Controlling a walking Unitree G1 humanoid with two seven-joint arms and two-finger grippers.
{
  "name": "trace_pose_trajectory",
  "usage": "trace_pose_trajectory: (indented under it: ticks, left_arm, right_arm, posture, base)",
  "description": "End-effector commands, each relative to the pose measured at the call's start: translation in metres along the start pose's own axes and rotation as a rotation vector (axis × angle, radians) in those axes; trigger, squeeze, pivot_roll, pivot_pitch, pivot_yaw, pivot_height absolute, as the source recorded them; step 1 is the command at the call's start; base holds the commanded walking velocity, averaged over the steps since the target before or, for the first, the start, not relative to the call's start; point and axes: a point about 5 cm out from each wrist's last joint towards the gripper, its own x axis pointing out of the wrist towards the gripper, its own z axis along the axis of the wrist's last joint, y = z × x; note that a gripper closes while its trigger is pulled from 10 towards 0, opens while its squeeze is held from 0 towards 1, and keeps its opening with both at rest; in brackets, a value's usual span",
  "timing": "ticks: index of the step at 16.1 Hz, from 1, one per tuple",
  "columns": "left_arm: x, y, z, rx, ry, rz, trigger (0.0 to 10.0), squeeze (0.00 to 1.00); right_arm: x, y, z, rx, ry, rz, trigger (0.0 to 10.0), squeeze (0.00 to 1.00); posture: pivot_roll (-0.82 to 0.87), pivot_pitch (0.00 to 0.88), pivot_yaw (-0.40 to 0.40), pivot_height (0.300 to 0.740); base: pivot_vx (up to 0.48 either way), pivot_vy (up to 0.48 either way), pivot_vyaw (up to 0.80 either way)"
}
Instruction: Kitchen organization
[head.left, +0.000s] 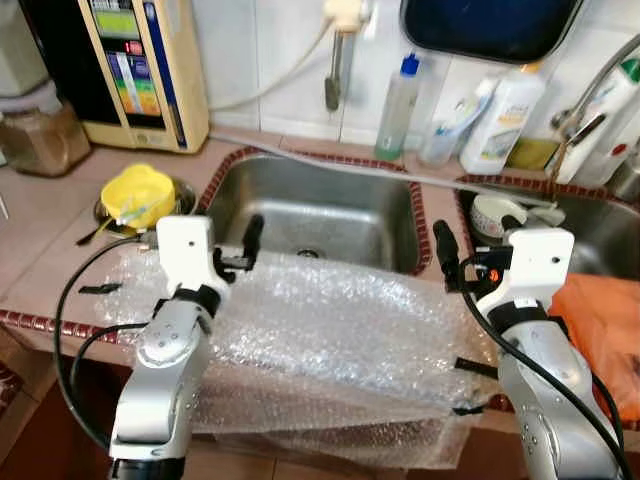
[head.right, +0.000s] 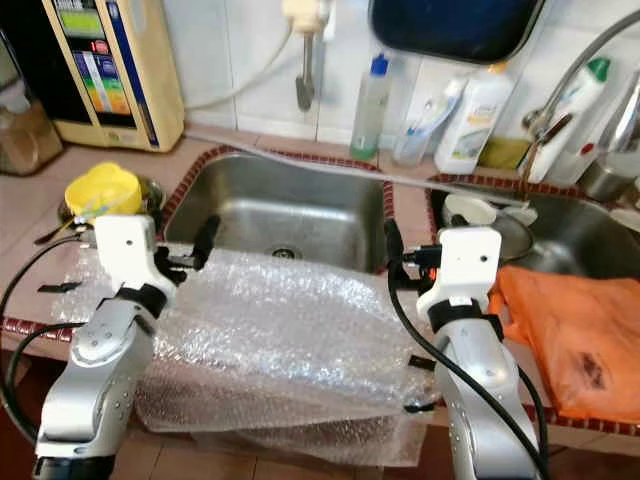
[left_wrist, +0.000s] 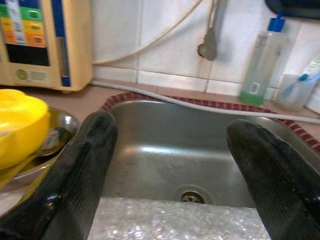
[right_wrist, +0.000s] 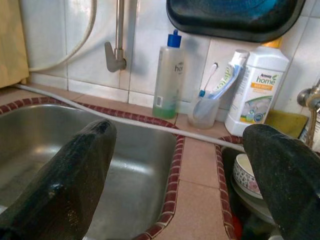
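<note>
1. A large sheet of clear bubble wrap lies draped over the front edge of the tiled counter, its far edge reaching over the near rim of the stainless steel sink basin; its near part hangs down off the counter front.
2. Left gripper: fingers spread wide, nothing between them. It hovers above the left far part of the bubble wrap, pointing toward the sink basin. Contact with the wrap: cannot tell from these views.
3. Right gripper: fingers also spread wide and empty, held over the tiled strip between the sink basin and a second basin to the right.
4. Left of the sink basin, a yellow plastic object sits in a shallow metal bowl.
5. At the back left stands a cream-coloured appliance with a coloured front panel.
6. Along the back wall: a clear bottle with blue cap and green liquid, a clear cup holding a toothbrush, a white detergent bottle.
7. An orange plastic bag lies on the counter right of the right arm.
8. A patterned bowl sits in the second basin.
</note>
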Motion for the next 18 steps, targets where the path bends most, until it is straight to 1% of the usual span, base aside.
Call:
trace_pose_trajectory:
  ticks: [1,3,5,7,9,12,13,14,18]
  left_arm:
    - [0.0,0.003,0.004,0.015,-0.017,0.011,10.0,0.0]
    - [-0.001,0.004,0.005,0.028,-0.02,0.03,10.0,0.0]
    - [0.001,0.01,0.011,0.08,-0.045,0.078,10.0,0.0]
    - [0.003,0.011,0.012,0.084,-0.046,0.081,10.0,0.0]
    - [0.003,0.008,0.013,0.089,-0.054,0.074,10.0,0.0]
    - [0.004,0.007,0.018,0.131,-0.084,0.082,10.0,0.0]
    - [0.005,0.009,0.017,0.119,-0.079,0.089,10.0,0.0]
    - [0.005,0.01,0.017,0.115,-0.073,0.091,10.0,0.0]
    - [0.005,0.005,0.017,0.096,-0.076,0.051,10.0,0.0]
  right_arm:
    - [0.001,0.001,0.004,-0.005,-0.018,0.008,10.0,0.0]
    - [0.001,0.003,0.005,0.01,-0.023,0.015,10.0,0.0]
    - [0.0,0.007,0.007,-0.009,-0.04,0.038,10.0,0.0]
    - [0.001,0.009,0.009,-0.023,-0.051,0.044,10.0,0.0]
    - [0.001,0.008,0.009,-0.017,-0.05,0.034,10.0,0.0]
    - [0.002,0.009,0.008,-0.016,-0.05,0.038,10.0,0.0]
    - [0.002,0.009,0.009,-0.006,-0.056,0.038,10.0,0.0]
    - [0.003,0.01,0.009,0.009,-0.06,0.033,10.0,0.0]
    - [0.004,0.009,0.01,0.01,-0.064,0.028,10.0,0.0]
  posture:
    - [0.0,0.041,-0.063,0.74]
    - [0.0,0.046,-0.063,0.74]
    - [0.0,0.047,-0.059,0.74]
    - [0.0,0.046,-0.055,0.74]
    - [0.0,0.046,-0.054,0.74]
    - [0.01,0.048,-0.056,0.74]
    - [0.01,0.048,-0.056,0.74]
    - [0.01,0.044,-0.053,0.74]
    - [0.01,0.044,-0.05,0.74]
  base:
    - [0.0,0.0,0.0]
    - [0.0,0.0,0.0]
    - [0.0,0.0,0.2]
    - [0.0,0.0,0.8]
    - [0.0,0.0,0.8]
    - [0.0,0.0,0.8]
    - [0.0,0.0,0.79]
    - [0.0,0.0,0.0]
    - [0.0,0.0,0.0]
